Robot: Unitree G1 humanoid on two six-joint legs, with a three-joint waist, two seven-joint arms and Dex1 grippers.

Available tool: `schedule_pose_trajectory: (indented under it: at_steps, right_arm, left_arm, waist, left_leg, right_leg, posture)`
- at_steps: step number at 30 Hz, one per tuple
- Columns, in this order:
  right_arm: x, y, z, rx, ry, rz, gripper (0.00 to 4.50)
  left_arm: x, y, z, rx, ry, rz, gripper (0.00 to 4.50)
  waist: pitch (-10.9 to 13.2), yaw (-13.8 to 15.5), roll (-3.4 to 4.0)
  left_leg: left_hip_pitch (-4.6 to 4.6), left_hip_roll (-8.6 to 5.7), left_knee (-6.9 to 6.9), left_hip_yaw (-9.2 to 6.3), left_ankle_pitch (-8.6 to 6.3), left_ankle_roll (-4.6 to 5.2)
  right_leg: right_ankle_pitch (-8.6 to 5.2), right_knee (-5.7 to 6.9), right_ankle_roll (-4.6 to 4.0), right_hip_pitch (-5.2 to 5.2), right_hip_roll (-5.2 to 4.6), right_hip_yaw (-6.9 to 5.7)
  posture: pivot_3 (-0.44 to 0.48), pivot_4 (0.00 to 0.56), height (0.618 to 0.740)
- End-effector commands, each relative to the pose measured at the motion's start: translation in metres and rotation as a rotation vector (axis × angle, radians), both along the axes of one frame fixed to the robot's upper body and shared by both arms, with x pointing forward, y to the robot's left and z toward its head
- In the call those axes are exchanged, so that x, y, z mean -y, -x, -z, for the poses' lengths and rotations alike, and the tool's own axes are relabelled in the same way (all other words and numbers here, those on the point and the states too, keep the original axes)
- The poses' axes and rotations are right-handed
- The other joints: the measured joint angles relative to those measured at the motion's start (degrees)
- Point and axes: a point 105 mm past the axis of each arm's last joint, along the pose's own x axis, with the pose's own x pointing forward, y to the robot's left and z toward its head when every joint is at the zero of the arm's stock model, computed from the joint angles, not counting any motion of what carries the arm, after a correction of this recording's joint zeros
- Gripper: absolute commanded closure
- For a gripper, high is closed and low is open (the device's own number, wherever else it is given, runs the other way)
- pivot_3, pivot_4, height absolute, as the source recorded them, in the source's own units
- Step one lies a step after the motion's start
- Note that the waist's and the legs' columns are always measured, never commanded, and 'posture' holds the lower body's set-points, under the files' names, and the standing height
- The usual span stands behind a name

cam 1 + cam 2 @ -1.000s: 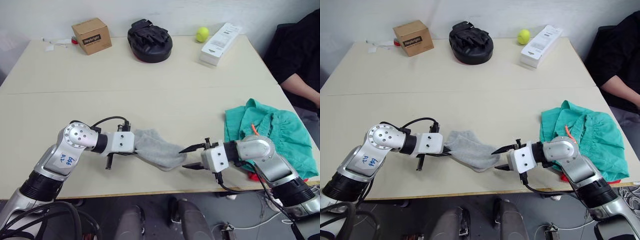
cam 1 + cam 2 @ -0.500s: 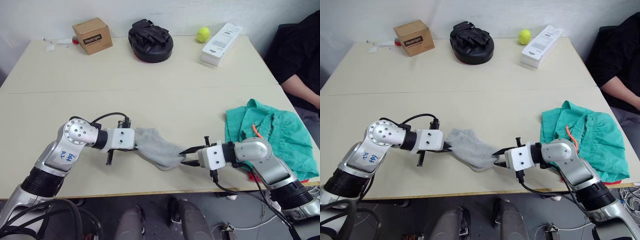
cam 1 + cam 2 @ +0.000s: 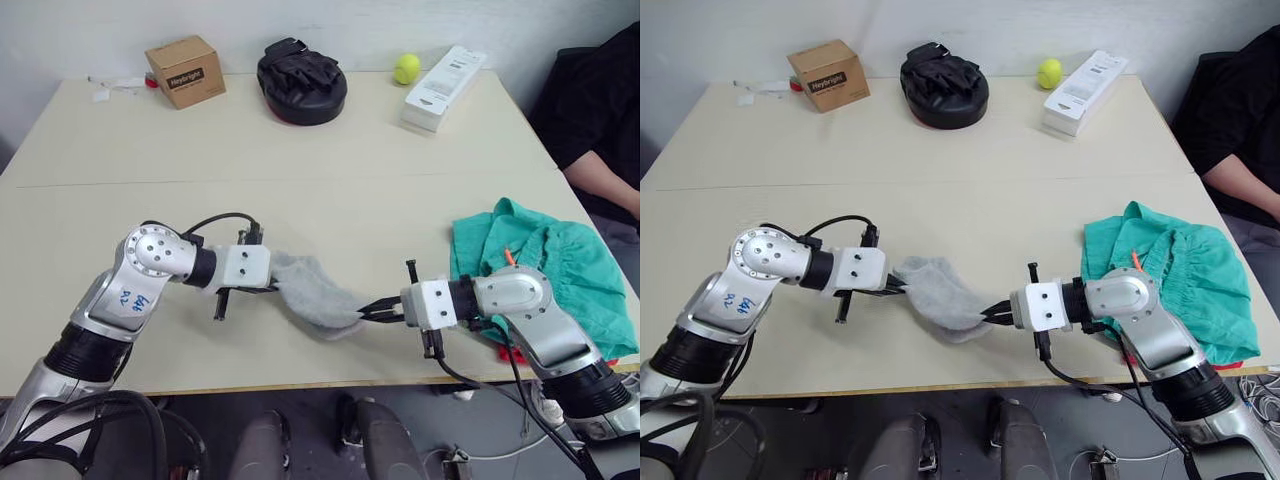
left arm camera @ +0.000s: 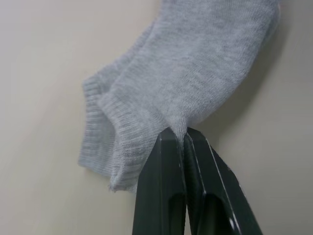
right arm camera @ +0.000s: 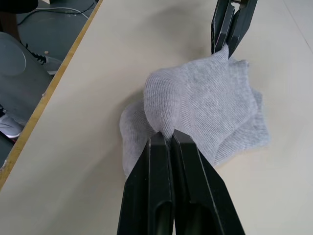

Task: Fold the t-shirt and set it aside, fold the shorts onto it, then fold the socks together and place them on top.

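The light grey socks [image 3: 315,298] lie bunched near the table's front edge, between my two grippers. My left gripper [image 3: 272,286] is shut on the cuff end [image 4: 146,142]. My right gripper [image 3: 370,313] is shut on the opposite end [image 5: 168,110], which it pinches into a raised fold. The left gripper's fingers [image 5: 230,24] also appear in the right wrist view, beyond the socks. The teal-green shorts [image 3: 545,275] with an orange drawstring [image 3: 508,256] lie crumpled at the right. A sliver of the red t-shirt [image 3: 512,353] peeks out beneath them, behind my right arm.
Along the table's far edge [image 3: 60,110] stand a cardboard box [image 3: 183,71], a black padded mitt [image 3: 301,80], a yellow-green ball [image 3: 405,68] and a long white box [image 3: 441,86]. A person in dark clothing [image 3: 600,110] sits at the right. The front edge [image 3: 300,383] runs close below both grippers.
My right gripper, open a second ago, has shut on the socks' near end. The socks are now more bunched. The left gripper keeps its hold.
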Motion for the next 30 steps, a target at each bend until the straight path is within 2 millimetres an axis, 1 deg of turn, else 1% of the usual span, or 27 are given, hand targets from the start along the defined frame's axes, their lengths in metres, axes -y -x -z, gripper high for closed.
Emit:
schedule_pose_trajectory:
  at_steps: [1, 5, 9, 13, 16, 19, 20, 22, 23, 26, 27, 28, 30]
  right_arm:
    - [-0.004, 0.007, -0.013, 0.048, -0.018, -0.028, 4.49]
    - [-0.008, 0.010, -0.009, 0.056, -0.009, -0.026, 4.49]
    - [-0.011, 0.013, 0.000, 0.056, 0.015, -0.016, 4.49]
    - [-0.013, 0.018, 0.018, 0.042, 0.057, 0.007, 4.49]
    - [-0.014, 0.018, 0.022, 0.030, 0.054, 0.028, 4.49]
    - [-0.014, 0.019, 0.023, 0.009, 0.054, 0.039, 4.49]
    - [-0.013, 0.019, 0.024, 0.001, 0.055, 0.044, 4.29]
    - [-0.012, 0.019, 0.024, -0.017, 0.053, 0.054, 3.81]
    - [-0.012, 0.019, 0.023, -0.022, 0.053, 0.052, 3.50]
    - [-0.010, 0.022, 0.017, -0.042, 0.040, 0.042, 2.40]
    - [-0.008, 0.023, 0.014, -0.049, 0.031, 0.041, 2.13]
    - [-0.007, 0.024, 0.011, -0.053, 0.024, 0.041, 1.69]
    - [-0.003, 0.023, 0.002, -0.071, -0.003, 0.057, 1.05]
  left_arm:
    - [0.001, -0.016, -0.015, 0.104, -0.025, 0.035, 4.50]
    - [0.004, -0.035, -0.007, 0.171, -0.088, 0.089, 4.50]
    - [0.008, -0.041, 0.000, 0.175, -0.105, 0.128, 4.50]
    - [0.009, -0.036, 0.012, 0.127, -0.110, 0.170, 4.50]
    - [0.007, -0.029, 0.014, 0.090, -0.113, 0.183, 4.50]
    - [0.003, -0.025, 0.011, 0.039, -0.101, 0.173, 4.50]
    - [0.002, -0.023, 0.010, 0.024, -0.099, 0.171, 4.50]
    - [-0.001, -0.022, 0.008, -0.004, -0.089, 0.153, 4.01]
    - [-0.002, -0.021, 0.006, -0.020, -0.085, 0.152, 3.79]
    - [-0.006, -0.011, 0.000, -0.090, -0.068, 0.153, 2.82]
    - [-0.007, -0.007, -0.004, -0.126, -0.058, 0.149, 2.55]
    - [-0.009, -0.002, -0.007, -0.165, -0.052, 0.146, 2.17]
    - [-0.009, 0.009, -0.016, -0.240, -0.014, 0.150, 1.57]
  waist:
    - [0.00, 0.22, 0.00]
    - [0.00, 0.79, 0.00]
    - [0.00, 0.78, 0.00]
    - [0.00, 0.94, -0.01]
    - [0.00, 0.91, -0.01]
    - [0.00, 0.85, -0.01]
    - [0.00, 0.85, -0.01]
    - [0.00, 0.89, -0.01]
    - [0.00, 0.89, -0.01]
    - [0.00, 0.89, -0.01]
    - [0.00, 0.86, -0.01]
    - [0.00, 0.81, -0.01]
    - [0.00, 0.79, -0.01]
  left_leg:
    - [0.00, 0.00, 0.00, 0.00, 0.00, 0.00]
    - [0.01, -0.02, 0.01, 0.03, 0.00, -0.01]
    - [-0.01, 0.00, 0.03, 0.09, 0.08, -0.14]
    - [-0.03, 0.00, 0.03, 0.09, 0.08, -0.15]
    - [-0.02, -0.01, 0.04, 0.09, 0.08, -0.14]
    - [-0.01, 0.01, 0.05, 0.09, 0.08, -0.15]
    - [-0.01, 0.01, 0.05, 0.08, 0.08, -0.15]
    - [-0.02, 0.02, 0.05, 0.05, 0.08, -0.16]
    - [-0.02, 0.02, 0.05, 0.06, 0.09, -0.16]
    - [-0.03, 0.02, 0.05, 0.05, 0.09, -0.16]
    - [-0.02, 0.02, 0.05, 0.04, 0.09, -0.16]
    - [-0.04, 0.03, 0.05, 0.04, 0.09, -0.16]
    - [-0.02, 0.04, 0.05, 0.04, 0.09, -0.16]
  right_leg:
    - [0.00, 0.00, 0.00, 0.00, 0.00, 0.00]
    - [0.00, 0.00, 0.00, 0.00, 0.02, -0.01]
    - [0.00, -0.01, 0.00, -0.02, 0.03, -0.02]
    - [0.00, 0.00, 0.00, -0.03, 0.04, -0.03]
    - [0.00, 0.00, 0.00, -0.03, 0.04, -0.01]
    - [0.00, 0.01, 0.00, -0.02, 0.05, -0.01]
    - [0.00, 0.01, 0.00, -0.02, 0.06, -0.01]
    - [0.00, 0.01, 0.00, -0.02, 0.10, -0.01]
    - [0.00, 0.01, 0.00, -0.02, 0.10, -0.01]
    - [0.00, 0.00, 0.00, -0.02, 0.11, -0.01]
    - [0.00, 0.00, 0.01, -0.02, 0.11, -0.01]
    - [0.00, 0.00, 0.01, -0.02, 0.12, 0.00]
    - [0.00, 0.00, 0.01, -0.02, 0.15, 0.02]
  posture:
    - [0.000, 0.150, 0.740]
    - [0.000, 0.150, 0.740]
    - [0.000, 0.150, 0.740]
    - [0.000, 0.150, 0.740]
    - [0.000, 0.150, 0.740]
    - [0.000, 0.150, 0.740]
    - [0.000, 0.150, 0.740]
    - [0.000, 0.150, 0.740]
    - [0.000, 0.150, 0.740]
    - [0.000, 0.150, 0.740]
    - [0.000, 0.150, 0.740]
    - [0.000, 0.150, 0.740]
    - [0.000, 0.150, 0.740]
